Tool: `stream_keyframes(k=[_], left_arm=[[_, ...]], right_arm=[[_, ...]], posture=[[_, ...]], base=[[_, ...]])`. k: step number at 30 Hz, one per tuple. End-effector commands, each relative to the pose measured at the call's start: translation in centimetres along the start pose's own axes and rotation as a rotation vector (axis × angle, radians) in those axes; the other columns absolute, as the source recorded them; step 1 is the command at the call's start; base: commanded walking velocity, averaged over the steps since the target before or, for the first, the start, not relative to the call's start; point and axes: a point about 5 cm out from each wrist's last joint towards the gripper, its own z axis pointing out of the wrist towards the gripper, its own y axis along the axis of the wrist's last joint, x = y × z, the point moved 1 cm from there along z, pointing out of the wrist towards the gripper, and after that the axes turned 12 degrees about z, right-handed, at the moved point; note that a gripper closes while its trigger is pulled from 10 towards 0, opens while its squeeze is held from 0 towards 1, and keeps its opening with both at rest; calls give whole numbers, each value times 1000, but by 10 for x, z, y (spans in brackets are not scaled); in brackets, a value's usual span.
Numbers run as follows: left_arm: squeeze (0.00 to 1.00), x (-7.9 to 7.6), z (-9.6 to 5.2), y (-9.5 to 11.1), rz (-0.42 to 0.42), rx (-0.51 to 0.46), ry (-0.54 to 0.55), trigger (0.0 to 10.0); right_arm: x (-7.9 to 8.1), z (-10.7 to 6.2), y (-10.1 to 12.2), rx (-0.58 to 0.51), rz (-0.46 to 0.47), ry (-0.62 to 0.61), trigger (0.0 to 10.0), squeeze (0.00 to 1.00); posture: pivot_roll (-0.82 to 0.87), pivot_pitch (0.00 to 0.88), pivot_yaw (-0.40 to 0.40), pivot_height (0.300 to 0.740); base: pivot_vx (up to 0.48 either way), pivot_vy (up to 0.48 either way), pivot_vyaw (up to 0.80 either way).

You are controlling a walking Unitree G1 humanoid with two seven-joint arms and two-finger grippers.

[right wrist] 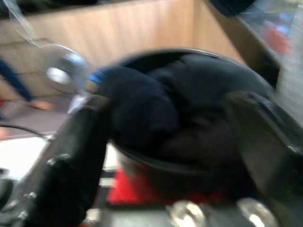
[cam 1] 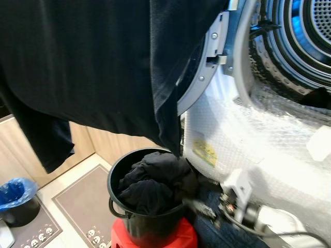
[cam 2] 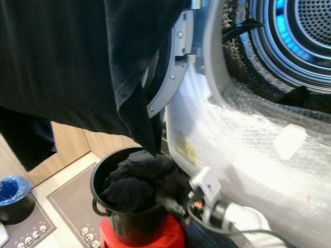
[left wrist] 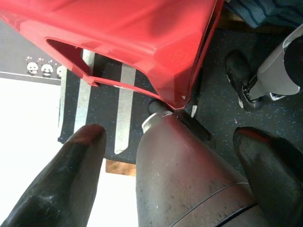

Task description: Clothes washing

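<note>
A black bucket (cam 1: 150, 230) stands on a red stool (cam 1: 181, 238) and is heaped with dark clothes (cam 1: 155, 186). A large black garment (cam 1: 93, 62) hangs down from above, and its lowest corner hangs clear of the bucket. My right gripper (right wrist: 171, 109) is open at the bucket's rim on the washer side, with a finger (right wrist: 75, 142) on each side of the pile. In the left eye view the right gripper (cam 1: 192, 200) reaches in from the lower right. My left gripper (left wrist: 168, 135) hangs open over the floor beside the stool (left wrist: 142, 42).
The washing machine's door (cam 1: 207, 67) stands open, with the drum (cam 1: 310, 31) lit blue at the upper right. Bubble wrap (cam 1: 258, 144) covers the washer's front. A blue-lined bin (cam 1: 15, 194) and a grey mat (cam 1: 77, 206) lie at the lower left.
</note>
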Motion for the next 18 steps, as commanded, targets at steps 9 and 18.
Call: stream_keyframes(k=[9,18], left_arm=[[0,5,-13,-53,-6,127,-17,10000],[0,-3,-7,-37,3,104,-31,10000]], right_arm=[[4,37,-11,-12,-51,-68,10000,0],[40,76,-24,7,-121,14,10000,0]], posture=[[-117,0,21,740],[-89,0,8,740]], base=[[0,0,0],[0,0,0]])
